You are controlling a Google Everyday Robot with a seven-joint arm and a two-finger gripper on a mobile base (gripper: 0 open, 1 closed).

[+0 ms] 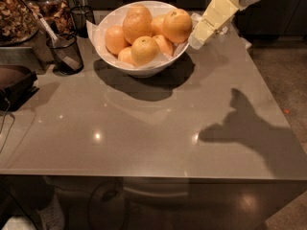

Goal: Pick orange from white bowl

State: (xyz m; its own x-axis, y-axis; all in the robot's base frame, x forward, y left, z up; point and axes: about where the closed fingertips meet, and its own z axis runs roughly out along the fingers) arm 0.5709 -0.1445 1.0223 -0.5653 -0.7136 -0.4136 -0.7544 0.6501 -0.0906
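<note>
The white bowl (149, 69) stands at the back of the grey table, lined with white paper and piled with several fruits. The orange (137, 24), tall, oval and deep orange, sits on top of the pile toward the back. A rounder orange (177, 26) lies at the right of the pile, and a smaller yellowish one (145, 50) at the front. My gripper (198, 38), cream-coloured, reaches down from the upper right. Its tip hangs just outside the bowl's right rim, close to the rounder orange. It holds nothing that I can see.
A black mesh cup (65, 54) with a spoon stands left of the bowl, another (82, 18) behind it. Jars of nuts (19, 13) and a dark object (17, 86) sit at the left. The table's right edge (276, 104) drops to the floor.
</note>
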